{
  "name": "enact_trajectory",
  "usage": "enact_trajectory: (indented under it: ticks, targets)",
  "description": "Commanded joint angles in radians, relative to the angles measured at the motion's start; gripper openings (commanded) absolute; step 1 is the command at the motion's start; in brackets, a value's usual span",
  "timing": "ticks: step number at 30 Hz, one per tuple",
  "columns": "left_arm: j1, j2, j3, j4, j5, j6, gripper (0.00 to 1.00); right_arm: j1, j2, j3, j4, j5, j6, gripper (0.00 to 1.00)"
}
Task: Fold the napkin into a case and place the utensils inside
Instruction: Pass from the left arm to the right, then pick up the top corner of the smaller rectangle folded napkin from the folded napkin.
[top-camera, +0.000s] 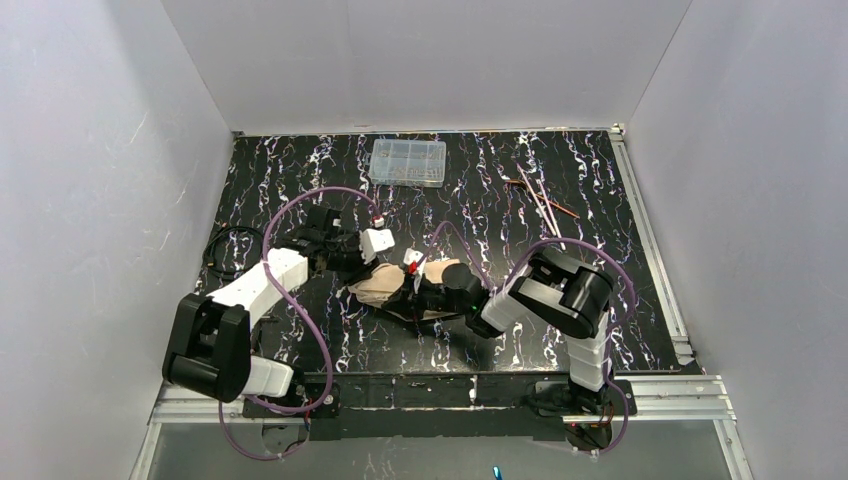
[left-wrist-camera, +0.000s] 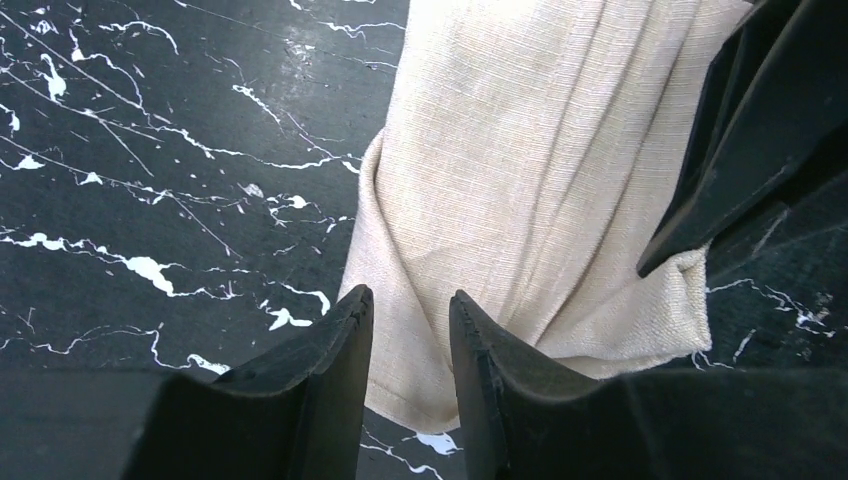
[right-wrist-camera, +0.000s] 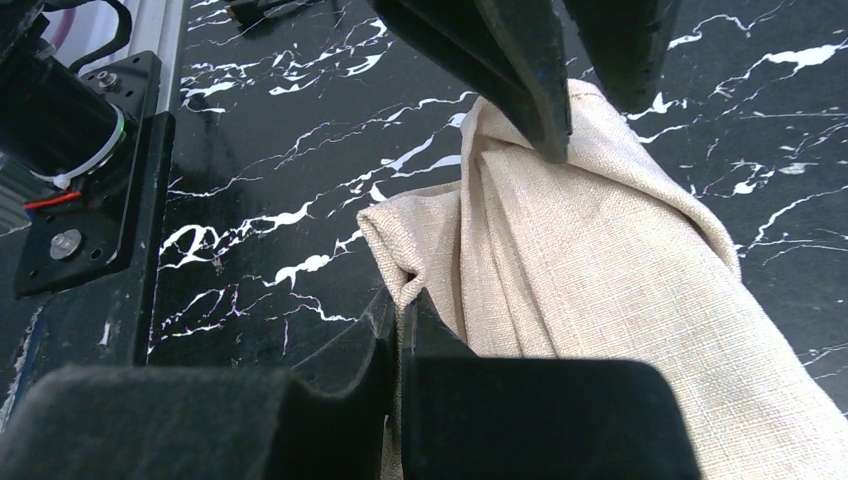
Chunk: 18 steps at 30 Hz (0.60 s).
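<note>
The beige napkin (top-camera: 376, 288) lies bunched in long folds on the black marbled table, between both arms. In the right wrist view my right gripper (right-wrist-camera: 402, 298) is shut on a corner of the napkin (right-wrist-camera: 600, 280), with cloth pinched between its fingers. My left gripper (left-wrist-camera: 410, 297) hovers over the napkin's (left-wrist-camera: 520, 150) near end, jaws apart, cloth and table showing through the gap. The right gripper's fingers (left-wrist-camera: 740, 150) cross that view's right side. In the top view the left gripper (top-camera: 392, 266) and right gripper (top-camera: 412, 296) meet over the cloth. The copper utensils (top-camera: 540, 200) lie at the back right.
A clear plastic compartment box (top-camera: 407, 162) sits at the back centre. Purple cables (top-camera: 300, 205) loop over the table near both arms. White walls enclose the table on three sides, and a metal rail (top-camera: 650, 250) runs along the right edge.
</note>
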Motion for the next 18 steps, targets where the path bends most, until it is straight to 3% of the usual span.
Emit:
enact_trajectory:
  ticks: [1, 11, 18]
  targets:
    - [-0.007, 0.013, -0.024, 0.041, 0.002, 0.027, 0.34, -0.023, 0.045, 0.033, 0.057, -0.079, 0.065, 0.01]
    - [-0.019, 0.018, -0.061, 0.022, 0.018, 0.127, 0.42, -0.075, 0.118, 0.079, 0.106, -0.194, 0.207, 0.01]
    - [-0.029, 0.025, -0.087, 0.117, -0.053, 0.122, 0.37, -0.077, 0.11, 0.089, 0.071, -0.219, 0.226, 0.01]
